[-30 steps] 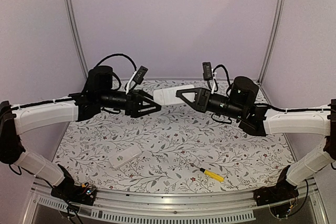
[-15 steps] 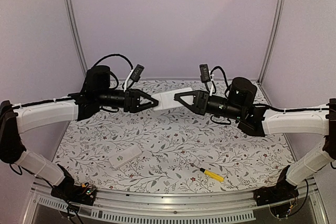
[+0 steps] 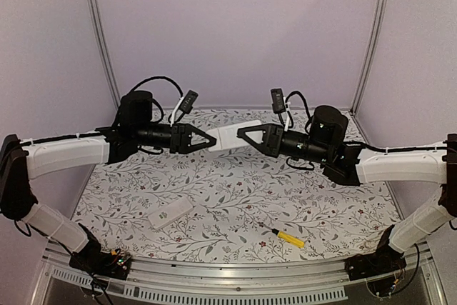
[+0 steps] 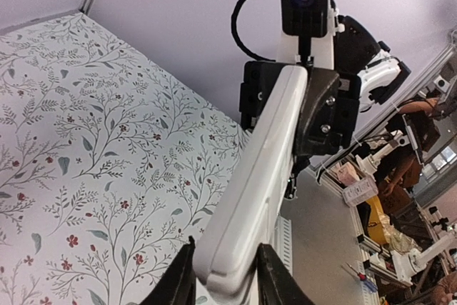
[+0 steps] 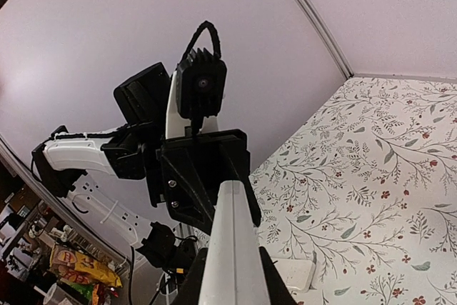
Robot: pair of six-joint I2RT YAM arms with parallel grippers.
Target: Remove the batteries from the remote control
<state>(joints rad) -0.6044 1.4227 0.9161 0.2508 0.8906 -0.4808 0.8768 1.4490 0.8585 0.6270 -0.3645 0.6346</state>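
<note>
Batteries not visible in any view; judged to be inside the slim white plastic remote control [image 3: 230, 134], held in the air above the floral-patterned table [image 3: 235, 191]. Right gripper [image 3: 241, 133] clamps one end and left gripper [image 3: 213, 141] pinches the other. Casing probably light, rigid and smooth, so grip its long edges.

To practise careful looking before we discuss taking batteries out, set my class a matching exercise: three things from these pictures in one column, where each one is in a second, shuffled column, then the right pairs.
Things
1. remote control
2. screwdriver
3. white flat piece

Places
A. lying on the table near the front, on the left arm's side
B. held in the air, left gripper on one end, right gripper on the other
C. lying on the table near the front, on the right arm's side

Pairs: 1-B, 2-C, 3-A
</note>
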